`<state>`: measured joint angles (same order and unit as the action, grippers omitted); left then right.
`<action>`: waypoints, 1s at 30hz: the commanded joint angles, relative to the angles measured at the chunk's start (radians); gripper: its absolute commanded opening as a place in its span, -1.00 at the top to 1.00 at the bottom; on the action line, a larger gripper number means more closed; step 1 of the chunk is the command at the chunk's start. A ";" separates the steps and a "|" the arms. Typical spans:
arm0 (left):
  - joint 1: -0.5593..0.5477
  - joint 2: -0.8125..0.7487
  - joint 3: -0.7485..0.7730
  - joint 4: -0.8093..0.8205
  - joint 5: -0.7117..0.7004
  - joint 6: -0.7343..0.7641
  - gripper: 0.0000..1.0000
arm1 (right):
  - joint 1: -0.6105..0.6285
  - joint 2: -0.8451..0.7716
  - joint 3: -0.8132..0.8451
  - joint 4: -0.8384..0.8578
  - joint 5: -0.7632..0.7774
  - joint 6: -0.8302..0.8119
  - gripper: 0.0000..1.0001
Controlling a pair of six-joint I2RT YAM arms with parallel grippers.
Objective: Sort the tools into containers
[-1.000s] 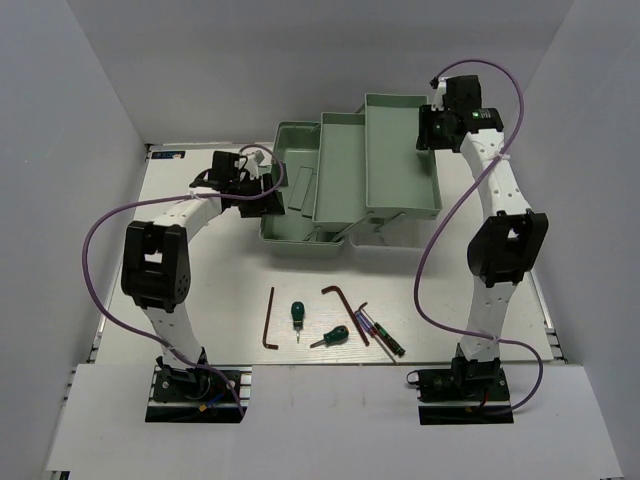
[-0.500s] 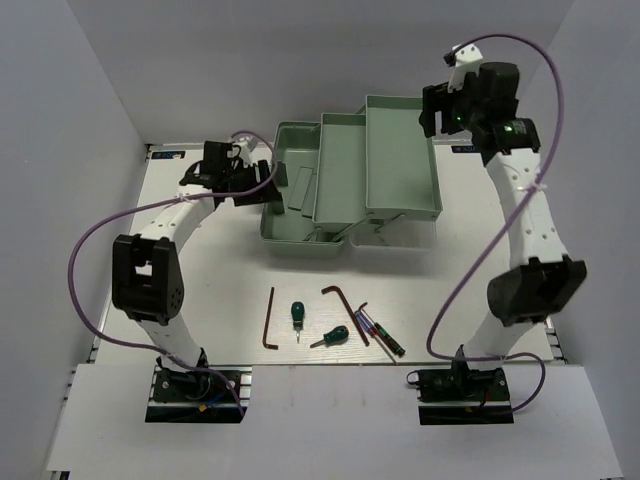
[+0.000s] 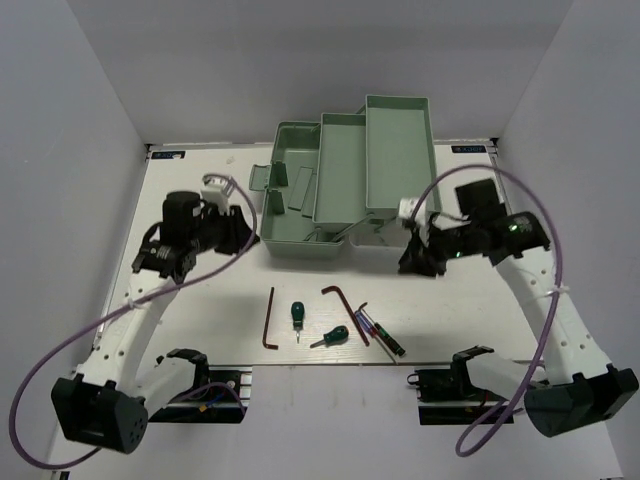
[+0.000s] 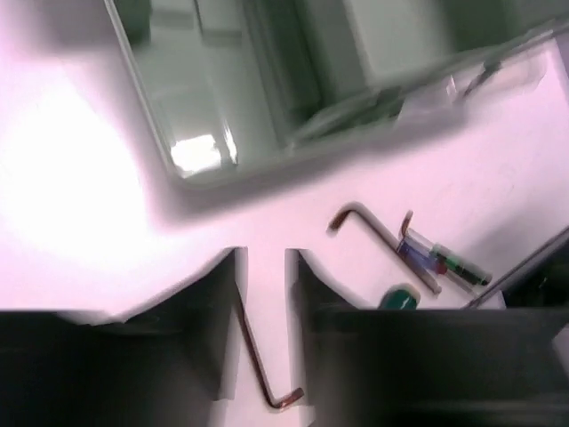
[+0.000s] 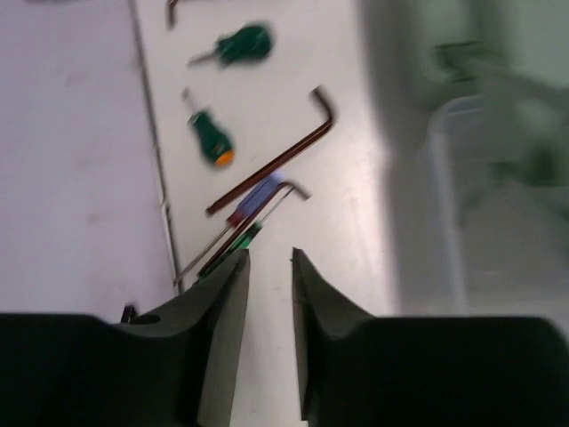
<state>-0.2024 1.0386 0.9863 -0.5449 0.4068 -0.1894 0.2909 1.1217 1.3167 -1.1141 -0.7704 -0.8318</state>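
Note:
The tools lie on the white table in front of the pale green toolbox (image 3: pixel 345 180). From left to right they are a long hex key (image 3: pixel 269 320), two green-handled screwdrivers (image 3: pixel 297 314) (image 3: pixel 334 336), a second hex key (image 3: pixel 346 310), a small third hex key (image 3: pixel 362 309) and the thin precision screwdrivers (image 3: pixel 381 336). My left gripper (image 3: pixel 244 235) hovers left of the box, open and empty. In its wrist view the gripper (image 4: pixel 264 258) is above the long hex key (image 4: pixel 258 365). My right gripper (image 3: pixel 409 261) is open and empty in front of the box's right end. In its wrist view the gripper (image 5: pixel 269 258) is near the blue-handled screwdriver (image 5: pixel 263 196).
The toolbox's trays are fanned open: the base (image 3: pixel 290 150) at left, then the middle tray (image 3: pixel 340 165) and the right tray (image 3: pixel 400 150). Its translucent lid (image 5: pixel 498 196) lies on the table by the right gripper. Purple cables loop beside both arms. The table's near edge (image 3: pixel 320 363) is just in front of the tools.
Both arms have drawn back from the toolbox toward the near side. The left gripper left the box's left end. The right gripper came back from the far right tray, still high above the table.

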 commanded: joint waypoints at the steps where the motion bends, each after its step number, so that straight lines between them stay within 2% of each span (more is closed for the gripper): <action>1: -0.008 -0.067 -0.122 -0.073 0.033 -0.018 -0.03 | 0.076 -0.058 -0.149 -0.060 -0.009 -0.148 0.33; 2: -0.008 -0.081 -0.136 -0.105 0.024 -0.018 -0.16 | 0.091 -0.059 -0.175 -0.047 0.006 -0.142 0.18; 4: -0.008 -0.091 -0.176 -0.130 0.015 -0.028 -0.41 | 0.178 -0.059 -0.275 0.006 0.066 -0.135 0.14; 7: -0.017 -0.091 -0.219 -0.155 0.006 -0.048 -0.48 | 0.302 -0.036 -0.393 0.115 0.156 -0.054 0.12; 8: -0.017 -0.091 -0.219 -0.155 -0.008 -0.061 -0.50 | 0.321 -0.027 -0.411 0.199 0.198 -0.031 0.12; 12: -0.038 -0.025 -0.207 -0.190 -0.059 -0.108 -0.50 | 0.447 0.068 -0.473 0.287 0.332 0.092 0.12; 17: -0.060 0.062 -0.218 -0.179 -0.068 -0.165 -0.50 | 0.498 0.131 -0.523 0.381 0.459 0.193 0.12; 25: -0.163 0.256 -0.186 -0.179 -0.160 -0.240 -0.43 | 0.521 0.128 -0.588 0.454 0.530 0.223 0.09; 30: -0.227 0.307 -0.186 -0.179 -0.203 -0.280 -0.40 | 0.522 0.125 -0.628 0.477 0.522 0.244 0.09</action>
<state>-0.3992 1.3510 0.7677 -0.7258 0.2497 -0.4290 0.8074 1.2629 0.7033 -0.6762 -0.2588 -0.6106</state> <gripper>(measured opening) 0.702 0.453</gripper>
